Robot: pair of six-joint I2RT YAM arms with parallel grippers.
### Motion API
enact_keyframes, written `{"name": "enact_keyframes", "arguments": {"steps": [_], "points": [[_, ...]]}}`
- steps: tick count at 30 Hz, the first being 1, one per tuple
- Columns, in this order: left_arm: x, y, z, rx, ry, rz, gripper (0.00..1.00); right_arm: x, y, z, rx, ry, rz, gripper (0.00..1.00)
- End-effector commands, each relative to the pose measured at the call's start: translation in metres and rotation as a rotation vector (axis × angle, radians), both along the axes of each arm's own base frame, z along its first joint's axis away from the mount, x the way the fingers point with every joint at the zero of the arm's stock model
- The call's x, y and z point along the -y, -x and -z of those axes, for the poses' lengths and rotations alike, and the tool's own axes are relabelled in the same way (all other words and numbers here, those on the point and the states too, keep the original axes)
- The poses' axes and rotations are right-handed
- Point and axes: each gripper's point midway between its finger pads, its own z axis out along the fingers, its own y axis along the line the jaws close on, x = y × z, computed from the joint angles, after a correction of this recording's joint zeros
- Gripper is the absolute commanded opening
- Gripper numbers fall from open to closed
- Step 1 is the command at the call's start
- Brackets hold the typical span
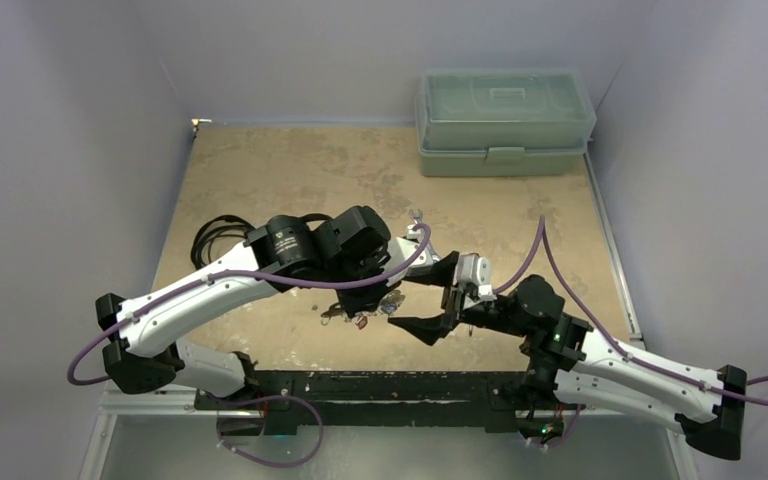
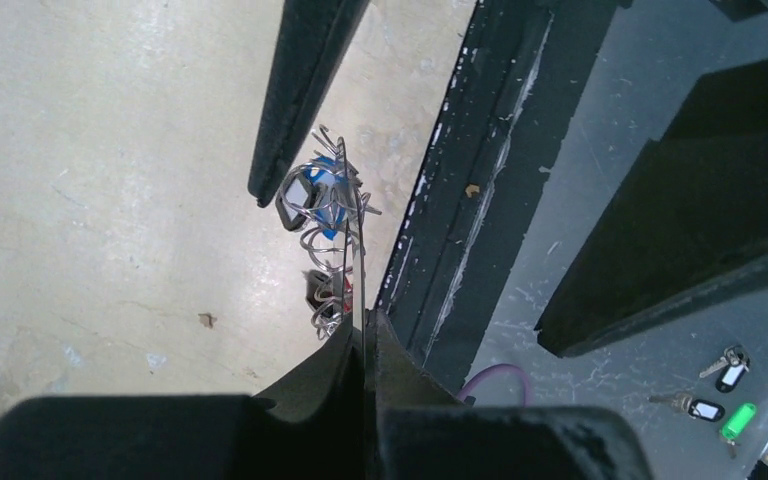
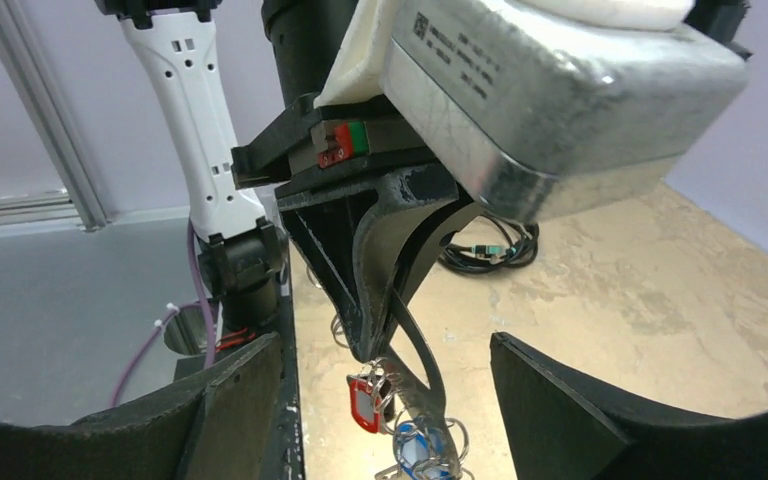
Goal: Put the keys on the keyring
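Note:
My left gripper [image 1: 365, 295] is shut on the thin grey keyring [image 2: 356, 250], seen edge-on in the left wrist view, and holds it above the table's near edge. Keys hang from it on wire clips: a blue one [image 2: 324, 190], a red one [image 2: 346, 290] and a dark one [image 2: 318, 292]. In the right wrist view the keyring [image 3: 418, 352] hangs from the left fingertips [image 3: 365, 340], with the red key [image 3: 363, 402] and the blue key [image 3: 426, 446] below. My right gripper [image 1: 402, 300] is open, with one finger [image 3: 230, 400] on each side of the hanging keys, touching nothing.
A green toolbox [image 1: 505, 120] stands at the back right. A coiled black cable [image 1: 215, 235] lies at the left behind the left arm. The black front rail [image 2: 460, 200] runs just beside the keys. Spare keys with tags [image 2: 720, 385] lie below the table.

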Motion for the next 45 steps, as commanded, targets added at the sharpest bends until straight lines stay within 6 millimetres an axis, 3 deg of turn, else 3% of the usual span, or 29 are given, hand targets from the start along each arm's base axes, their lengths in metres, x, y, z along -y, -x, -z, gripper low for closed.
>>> {"name": "enact_keyframes", "arguments": {"steps": [1, 4, 13, 18, 20, 21, 23, 25, 26, 27, 31, 34, 38, 45], "points": [[0.005, 0.015, -0.018, -0.022, 0.095, 0.079, 0.0, -0.001, 0.01, -0.006, 0.051, -0.01, -0.055, 0.77], [0.008, 0.018, -0.024, -0.028, 0.12, 0.103, 0.0, -0.006, 0.014, 0.001, 0.039, 0.021, -0.088, 0.72], [0.009, 0.021, -0.032, -0.027, 0.152, 0.127, 0.0, -0.014, 0.015, 0.007, 0.03, 0.046, -0.121, 0.37], [0.008, 0.023, -0.032, -0.024, 0.162, 0.133, 0.0, -0.016, 0.018, 0.004, 0.037, 0.031, -0.142, 0.0], [0.007, 0.02, -0.031, -0.015, 0.158, 0.122, 0.02, -0.018, 0.02, 0.003, 0.032, 0.02, -0.154, 0.0], [0.006, 0.018, -0.031, -0.004, 0.156, 0.108, 0.09, -0.018, 0.02, 0.003, 0.029, 0.014, -0.154, 0.0], [0.004, 0.011, -0.035, 0.033, 0.162, 0.078, 0.37, -0.017, 0.016, 0.003, 0.014, 0.0, -0.127, 0.0], [0.0, 0.003, -0.043, 0.089, 0.187, 0.033, 0.75, -0.015, 0.01, 0.004, -0.003, -0.011, -0.09, 0.0], [-0.004, -0.004, -0.049, 0.135, 0.205, 0.001, 0.87, -0.014, 0.007, 0.007, -0.017, -0.015, -0.069, 0.0], [-0.008, -0.014, -0.054, 0.191, 0.217, -0.041, 0.92, -0.014, 0.004, 0.009, -0.029, -0.02, -0.05, 0.0], [-0.029, -0.051, -0.085, 0.409, 0.359, -0.272, 0.97, -0.015, -0.009, 0.018, -0.091, -0.037, 0.016, 0.0], [-0.052, -0.07, -0.095, 0.529, 0.509, -0.458, 0.99, -0.019, -0.017, 0.028, -0.149, -0.045, 0.052, 0.0], [-0.099, -0.082, -0.093, 0.62, 0.665, -0.711, 0.99, -0.025, -0.029, 0.04, -0.25, -0.066, 0.111, 0.0], [-0.133, -0.09, -0.056, 0.705, 0.664, -0.85, 0.98, -0.041, -0.035, 0.054, -0.383, -0.115, 0.109, 0.0]]}}
